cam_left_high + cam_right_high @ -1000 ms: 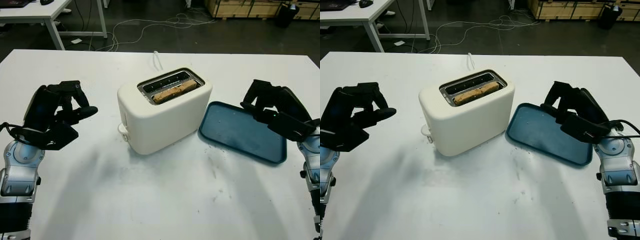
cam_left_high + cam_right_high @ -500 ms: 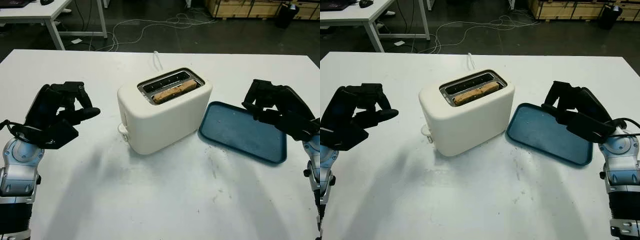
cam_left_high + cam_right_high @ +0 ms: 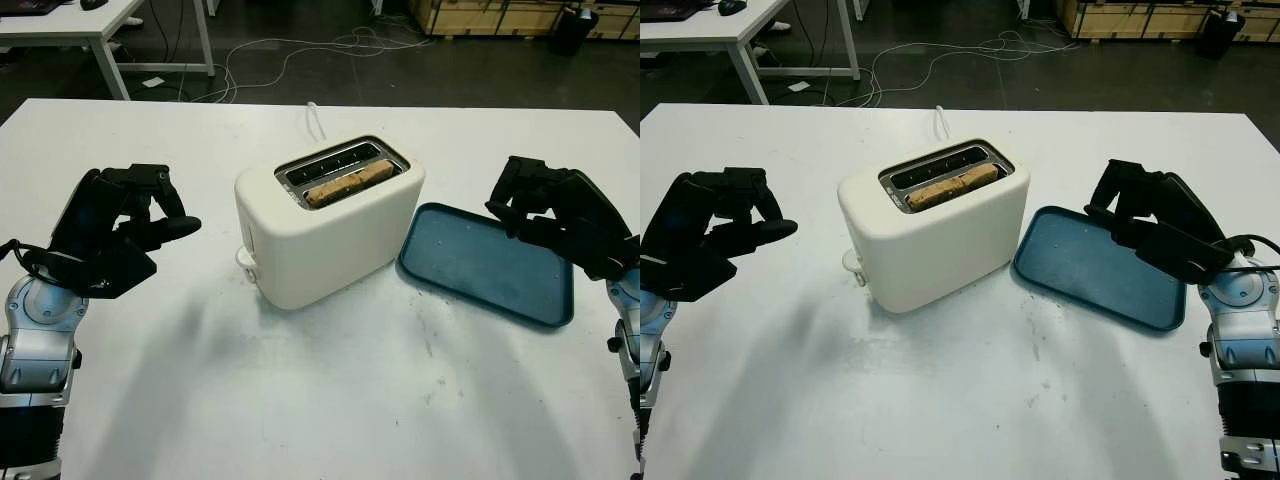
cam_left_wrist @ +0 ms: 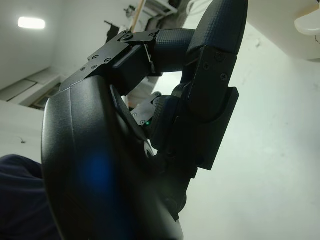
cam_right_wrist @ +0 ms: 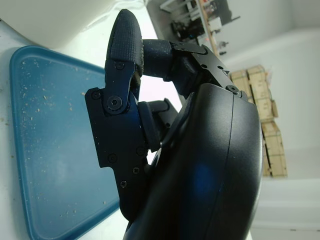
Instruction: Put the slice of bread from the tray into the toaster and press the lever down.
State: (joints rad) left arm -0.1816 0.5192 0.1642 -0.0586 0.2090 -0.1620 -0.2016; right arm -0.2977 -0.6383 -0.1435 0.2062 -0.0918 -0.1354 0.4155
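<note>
Bread slice [image 3: 346, 186] sitting browned in toaster [image 3: 325, 224] slot, unmoved; left robot hand [image 3: 118, 228] and right robot hand [image 3: 555, 214] still hovering curled, empty, either side.

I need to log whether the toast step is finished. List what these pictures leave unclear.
- Lever: a white knob low on the toaster end; whether it is latched down cannot be told.
- Bread: just its top edge shows in the near slot; the toaster walls hide the rest.
- Toaster cord: its far end passes behind the table edge.
</note>
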